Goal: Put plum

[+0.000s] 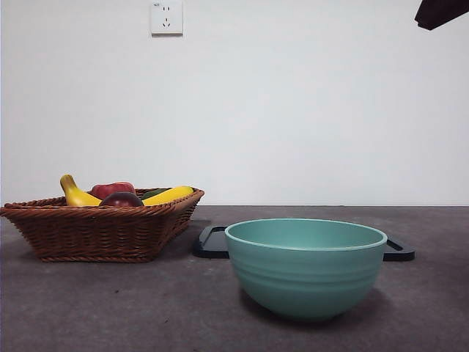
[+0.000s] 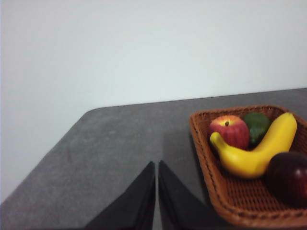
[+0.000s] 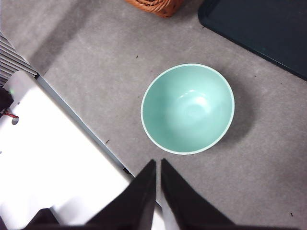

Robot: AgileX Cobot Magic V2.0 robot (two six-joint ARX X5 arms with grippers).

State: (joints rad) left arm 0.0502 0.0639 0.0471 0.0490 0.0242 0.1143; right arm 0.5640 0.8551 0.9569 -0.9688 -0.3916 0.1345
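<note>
The dark purple plum [image 1: 122,199] lies in a brown wicker basket [image 1: 95,231] at the left, beside a yellow banana [image 1: 168,195] and a red apple [image 1: 112,189]. In the left wrist view the plum [image 2: 289,178] sits at the basket's near corner. A teal bowl [image 1: 305,266] stands empty at the front middle; it also shows in the right wrist view [image 3: 188,109]. My left gripper [image 2: 157,167] is shut and empty, over the table beside the basket [image 2: 225,203]. My right gripper [image 3: 158,165] is shut and empty, high up, to the right of the bowl.
A dark flat tray [image 1: 214,242] lies behind the bowl, also in the right wrist view [image 3: 259,28]. A green fruit [image 2: 257,125] lies in the basket. A white wall with a socket [image 1: 166,17] is behind. A black arm tip [image 1: 442,12] shows at the top right.
</note>
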